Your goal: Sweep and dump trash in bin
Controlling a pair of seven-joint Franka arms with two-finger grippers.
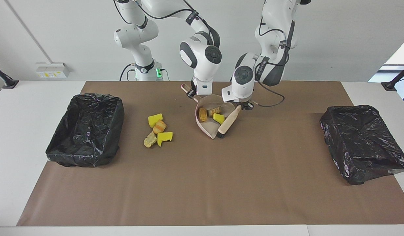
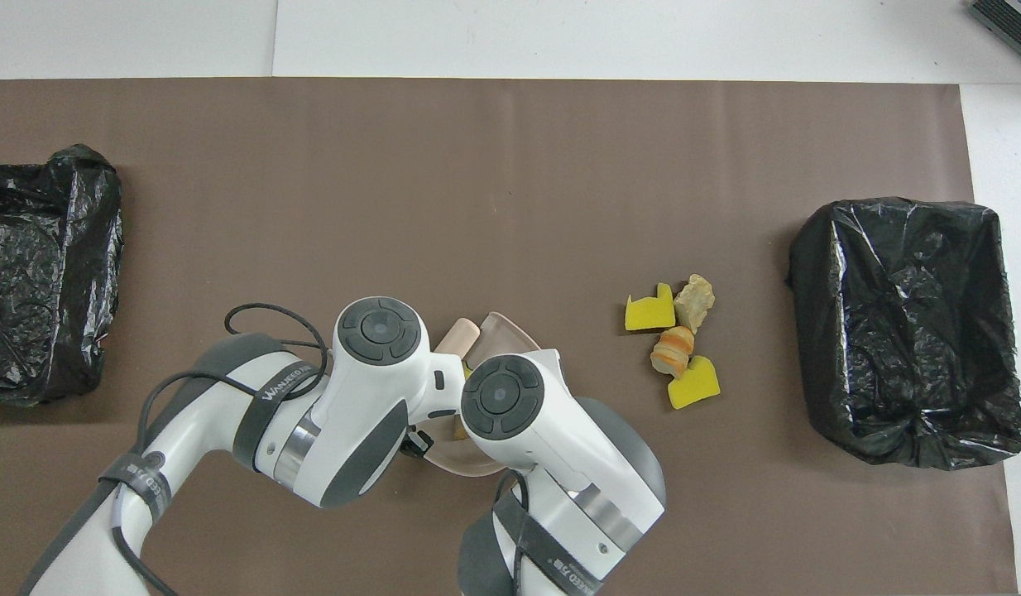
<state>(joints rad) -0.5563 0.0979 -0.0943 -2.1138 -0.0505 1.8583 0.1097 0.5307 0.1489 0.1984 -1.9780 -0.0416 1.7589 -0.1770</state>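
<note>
From overhead we lose the beige plastic dustpan (image 1: 206, 126) under both arms; right gripper (image 1: 191, 94) clamps its handle, left gripper (image 1: 245, 106) apparently grips the beige black-bristled brush (image 1: 228, 122).

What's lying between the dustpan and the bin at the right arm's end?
Four loose trash pieces clustered on the brown mat, between the dustpan and that bin; clearest in the facing view.

Glossy crinkled bin liner (image 1: 85, 127), matt paper mat (image 1: 202, 183)
</note>
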